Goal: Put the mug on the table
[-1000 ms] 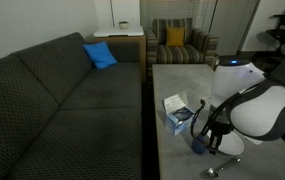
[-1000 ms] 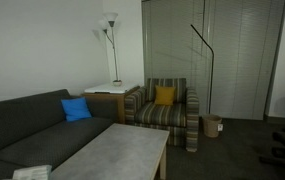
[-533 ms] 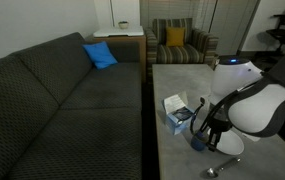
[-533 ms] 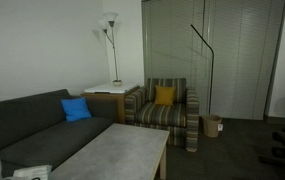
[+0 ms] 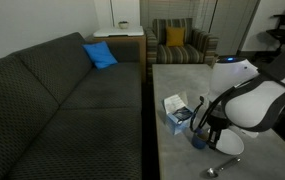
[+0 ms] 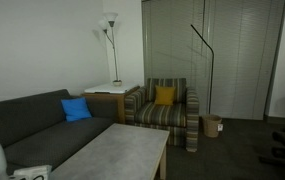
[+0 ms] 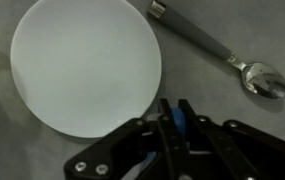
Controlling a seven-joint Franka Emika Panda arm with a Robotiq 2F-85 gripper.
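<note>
My gripper (image 5: 204,133) is shut on the handle of the small dark blue mug (image 5: 197,144), which hangs low over the near end of the grey mottled table (image 5: 182,80); I cannot tell whether it touches the top. In the wrist view only a strip of the blue mug (image 7: 180,121) shows, pinched between the fingers of the gripper (image 7: 175,108). The mug is just off the edge of the white plate (image 7: 87,65), over bare table (image 7: 232,105). The other exterior view shows the table (image 6: 117,152) but hides the mug and gripper.
A metal spoon (image 7: 217,52) lies beside the plate. A blue-and-white tissue box (image 5: 175,112) stands on the table next to the mug. The dark sofa (image 5: 62,100) runs along the table's side. A striped armchair (image 6: 167,110) and a side table (image 5: 119,40) stand at the far end.
The arm has shifted slightly; its white body has moved further into the lower left corner of an exterior view. The mug stays gripped at about the same spot.
</note>
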